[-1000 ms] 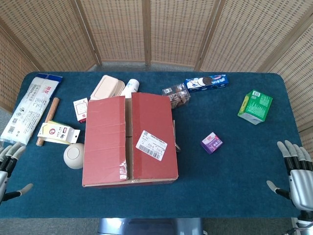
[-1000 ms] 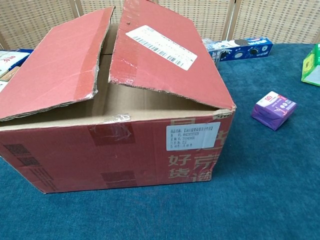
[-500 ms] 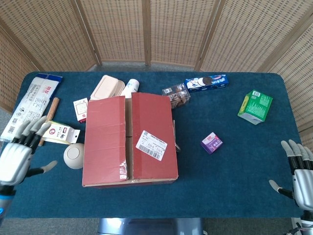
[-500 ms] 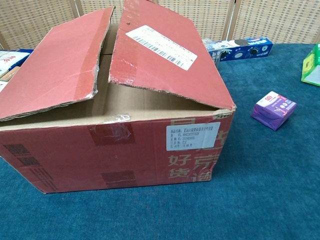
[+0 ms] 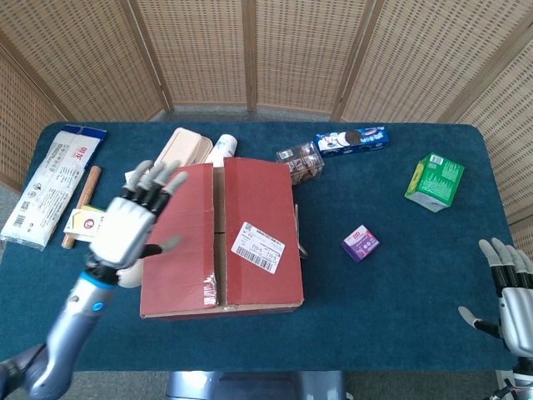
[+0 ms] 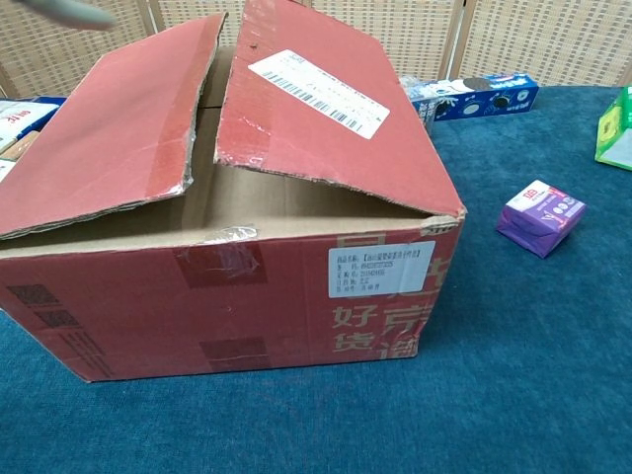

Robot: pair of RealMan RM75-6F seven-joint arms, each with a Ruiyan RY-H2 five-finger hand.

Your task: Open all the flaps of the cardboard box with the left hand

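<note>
Swinging in fast, the left hand (image 5: pixel 132 218) is now hovering over the left edge of the cardboard box (image 5: pixel 221 237), whereas half a sec ago it was sitting way out at the table's (image 5: pixel 400 283) left edge and a sec ago it was barely in frame. Fingers are spread apart, nothing in them, and it isn't gripping anything yet afaict. In the chest view only a grey blur is poking in at the top left, prob a fingertip.

So imo the reach is underway but no flap is opening yet. The box is sitting mid-table, slightly left of centre, w/ both top flaps down: left flap (image 6: pixel 109 128) and right flap (image 6: pixel 316 109), each lifting a bit at the seam. Can't tell if there are inner flaps underneath.

The right hand (image 5: pixel 512 300) is idling at the table's right edge, fingers loose and apart, holding nothing.

Count: 1 box, 2 visible flaps, 2 hands. Other stuff: 1 purple packet (image 5: pixel 361 244), 1 green carton (image 5: pixel 435 181), 1 blue cookie pack (image 5: pixel 351 140), plus some bits around the box's left side.
</note>
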